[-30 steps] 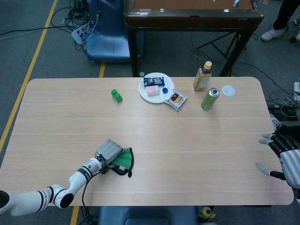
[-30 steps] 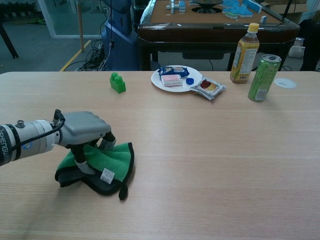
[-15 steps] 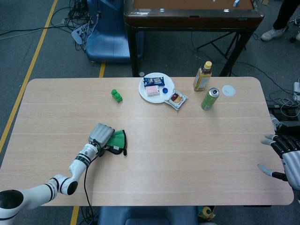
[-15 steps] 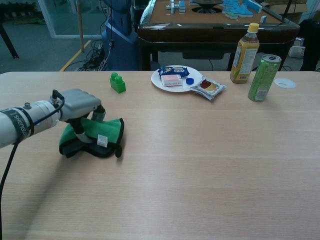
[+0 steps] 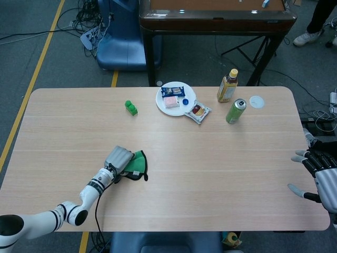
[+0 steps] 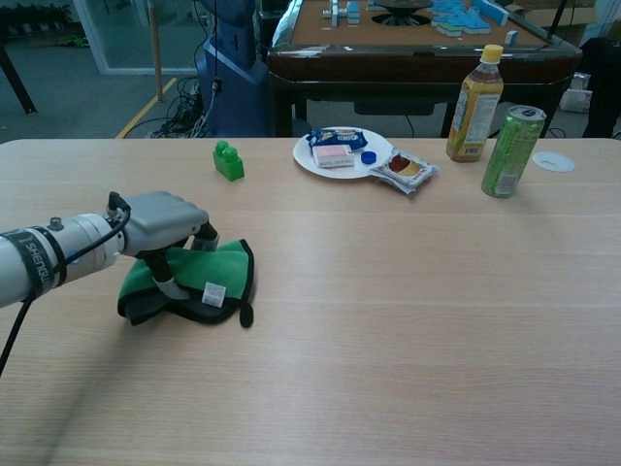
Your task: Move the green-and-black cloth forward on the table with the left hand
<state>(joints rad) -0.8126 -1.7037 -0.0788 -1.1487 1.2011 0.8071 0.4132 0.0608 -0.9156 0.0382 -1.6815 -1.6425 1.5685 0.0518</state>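
Note:
The green-and-black cloth (image 5: 138, 164) lies bunched on the near left part of the wooden table (image 5: 210, 153). My left hand (image 5: 118, 158) sits on its left side, fingers curled down into the fabric and gripping it. In the chest view the left hand (image 6: 165, 222) covers the cloth's (image 6: 219, 271) back left portion, and a white tag shows at the cloth's front. My right hand (image 5: 319, 174) hovers at the table's right edge with fingers spread, holding nothing; the chest view does not show it.
A green brick (image 5: 130, 108) stands further forward of the cloth. A white plate (image 5: 158, 100) with snacks, a snack packet (image 5: 198, 111), a juice bottle (image 5: 227, 86), a green can (image 5: 235, 111) and a white lid (image 5: 256, 101) sit at the far side.
The left hand carried the cloth forward from near the table's front edge, then slid it slightly back and to the right. The right hand stayed put.

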